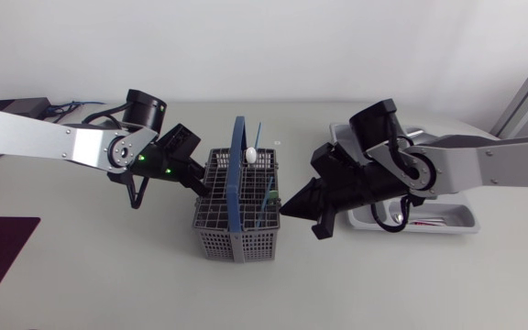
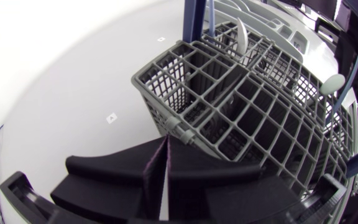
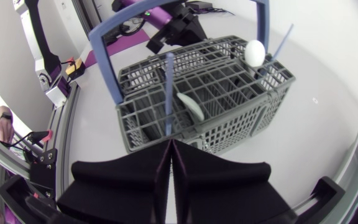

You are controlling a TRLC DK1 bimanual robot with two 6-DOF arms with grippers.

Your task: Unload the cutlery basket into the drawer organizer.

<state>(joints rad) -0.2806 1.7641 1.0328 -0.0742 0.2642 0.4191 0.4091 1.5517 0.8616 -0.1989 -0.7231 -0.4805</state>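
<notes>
— Which step are you on?

— A later pick, as I judge it. The cutlery basket (image 1: pixel 236 229) sits between your two arms and holds a white spoon (image 1: pixel 248 154) and a blue-handled utensil (image 3: pixel 168 93), both upright near its blue carry handle (image 1: pixel 238 174). The drawer organizer (image 1: pixel 456 218) lies well to the basket's right, under your right arm.

— And the claws?

— Your left gripper (image 2: pixel 166 144) has its fingers pressed together on nothing, with the tips at the basket's left rim. Your right gripper (image 3: pixel 169 146) is likewise closed and empty as far as I can see, just outside the basket's right wall. The blue-handled utensil stands right ahead of its tips.

— So what next?

— Probably part the right fingers, come over the basket's wall and straddle that handle. Then close on it, lift it straight up clear of the grid, and carry it to the organizer.
</notes>
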